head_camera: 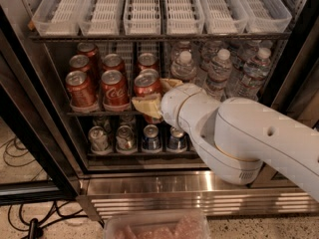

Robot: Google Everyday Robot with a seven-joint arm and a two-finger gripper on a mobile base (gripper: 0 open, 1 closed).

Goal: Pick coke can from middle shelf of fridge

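The fridge (174,189) stands open in front of me. Its middle shelf (94,113) holds several red coke cans in lanes on the left. My gripper (157,95) reaches in at the third lane. Its yellowish fingers (145,106) sit on both sides of the front coke can (145,82), shut on it. That can leans slightly and sits forward of the shelf's front edge. Two other front coke cans (113,89) stand upright to its left. My white arm (249,138) hides the shelf's right front part.
Water bottles (219,73) fill the right half of the middle shelf. White slotted lanes (149,9) lie on the shelf above. Silver and blue cans (124,138) stand on the shelf below. A clear plastic container (154,226) is at the bottom edge. Cables (20,156) lie on the floor at left.
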